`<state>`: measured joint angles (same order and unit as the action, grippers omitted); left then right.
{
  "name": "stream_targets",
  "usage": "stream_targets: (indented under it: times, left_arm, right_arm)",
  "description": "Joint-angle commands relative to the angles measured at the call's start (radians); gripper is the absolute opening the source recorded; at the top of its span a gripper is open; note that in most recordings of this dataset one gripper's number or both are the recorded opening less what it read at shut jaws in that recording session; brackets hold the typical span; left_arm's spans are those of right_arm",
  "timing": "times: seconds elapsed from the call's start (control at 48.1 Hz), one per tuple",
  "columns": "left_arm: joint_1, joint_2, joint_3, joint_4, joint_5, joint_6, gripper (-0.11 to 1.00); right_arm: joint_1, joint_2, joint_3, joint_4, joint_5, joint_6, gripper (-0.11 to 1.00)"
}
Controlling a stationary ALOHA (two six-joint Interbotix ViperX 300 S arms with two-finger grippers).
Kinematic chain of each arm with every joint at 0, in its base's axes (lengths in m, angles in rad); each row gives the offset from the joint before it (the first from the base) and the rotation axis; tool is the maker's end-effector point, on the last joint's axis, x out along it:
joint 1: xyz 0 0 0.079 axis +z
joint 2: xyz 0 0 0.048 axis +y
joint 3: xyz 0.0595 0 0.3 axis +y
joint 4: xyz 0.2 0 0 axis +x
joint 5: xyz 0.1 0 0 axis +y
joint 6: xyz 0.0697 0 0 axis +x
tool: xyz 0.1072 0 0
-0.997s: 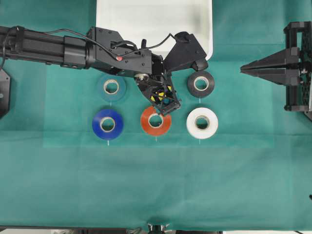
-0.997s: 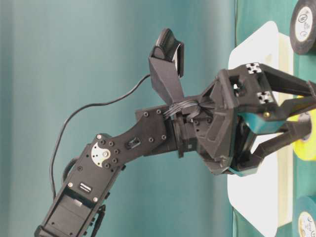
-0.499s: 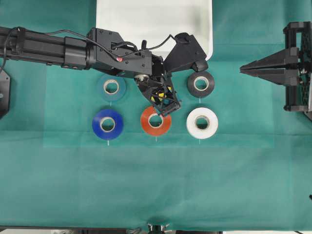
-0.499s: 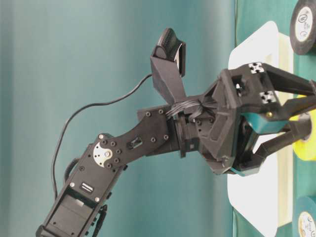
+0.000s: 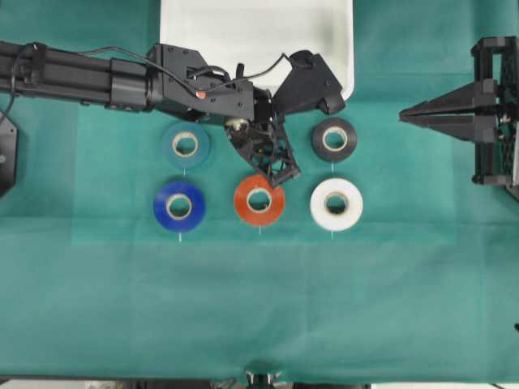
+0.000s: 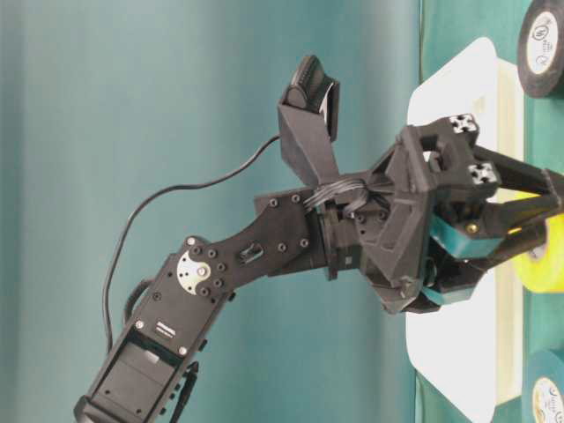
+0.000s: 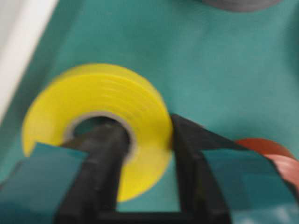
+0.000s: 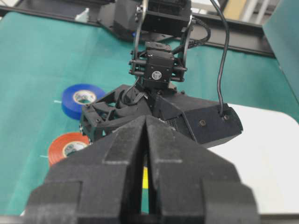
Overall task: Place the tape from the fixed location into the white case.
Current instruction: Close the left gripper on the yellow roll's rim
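Lying on the green worktop (image 5: 243, 308) are counted six tape rolls. One yellow tape (image 7: 98, 112), just below the single white case (image 5: 243, 32), is pinched through its core by the left gripper (image 7: 140, 158). The right gripper (image 8: 145, 154) is pressed together.

From overhead I can't see the tape (image 7: 98, 121) at all; the left pincer (image 5: 272, 162) and its arm cover it. My left wrist view is soft with blur, and the pincer's fingers (image 7: 100, 158) hide the tape's lower part (one sits in the core). Beside the tape there, the orange-red roll (image 7: 273, 154) is cut by the right edge, and a grey roll (image 7: 240, 3) by the top edge. At table level the tape is clipped by the frame's right edge. The white case (image 5: 243, 32) runs off the overhead's top.
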<state>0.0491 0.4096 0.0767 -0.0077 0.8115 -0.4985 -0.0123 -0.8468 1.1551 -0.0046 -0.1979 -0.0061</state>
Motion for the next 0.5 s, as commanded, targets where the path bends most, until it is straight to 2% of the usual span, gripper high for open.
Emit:
stream_targets:
  times: [0.0,0.478]
  left_arm:
    - [-0.005,-0.014,-0.012,-0.003,-0.009,0.002,0.24]
    - [-0.009,-0.012,-0.021,-0.003,-0.009,0.002,0.24]
  right_arm:
    - [0.0,0.006,-0.015,-0.002,-0.003,0.0,0.0]
    - [-0.002,0.006,-0.015,0.0,-0.005,-0.002,0.0]
